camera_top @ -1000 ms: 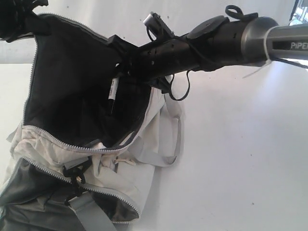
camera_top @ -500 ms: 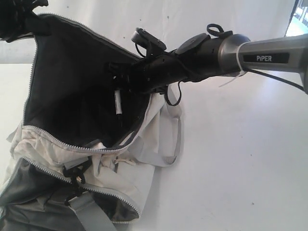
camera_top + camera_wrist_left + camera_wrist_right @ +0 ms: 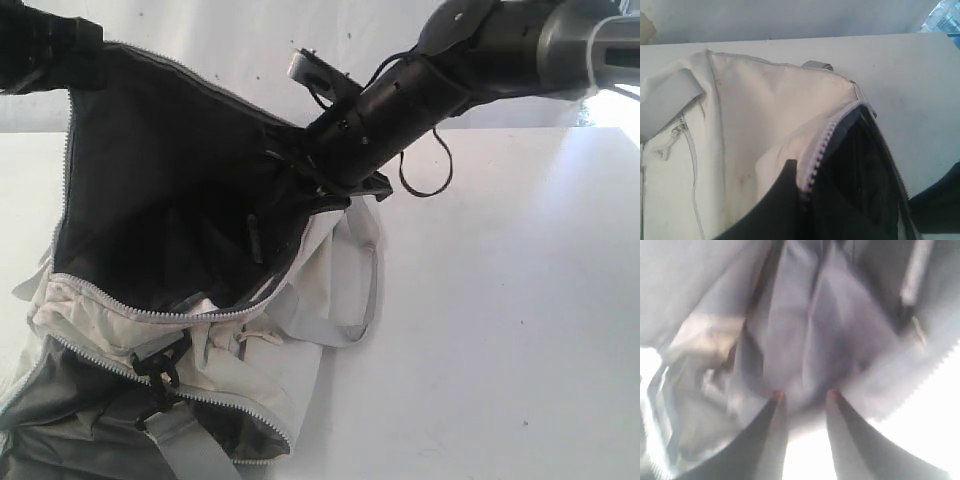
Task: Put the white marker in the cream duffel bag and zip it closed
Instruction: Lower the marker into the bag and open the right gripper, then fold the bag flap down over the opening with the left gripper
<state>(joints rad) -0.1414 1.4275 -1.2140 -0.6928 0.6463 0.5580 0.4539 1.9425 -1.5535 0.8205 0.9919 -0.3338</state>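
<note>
The cream duffel bag (image 3: 275, 365) lies at the left with its main zipper open and its dark lining (image 3: 160, 200) showing. My left gripper (image 3: 45, 50) is shut on the bag's zipper edge (image 3: 812, 160) and holds the mouth up. The white marker (image 3: 914, 271) lies loose inside on the lining, and in the exterior view it is a dim slim shape (image 3: 256, 238). My right gripper (image 3: 804, 395) stands open and empty at the bag's mouth (image 3: 285, 172), apart from the marker.
A grey webbing strap (image 3: 360, 300) loops out on the white table (image 3: 500, 320) to the right of the bag. A black buckle (image 3: 155, 365) and a second open zipper sit at the bag's near end. The right arm (image 3: 480, 50) crosses over the bag's far corner.
The right gripper has let go of the marker, which dropped deeper into the bag. The right arm has tilted more steeply down and shifted a little sideways. The left gripper still holds the edge.
</note>
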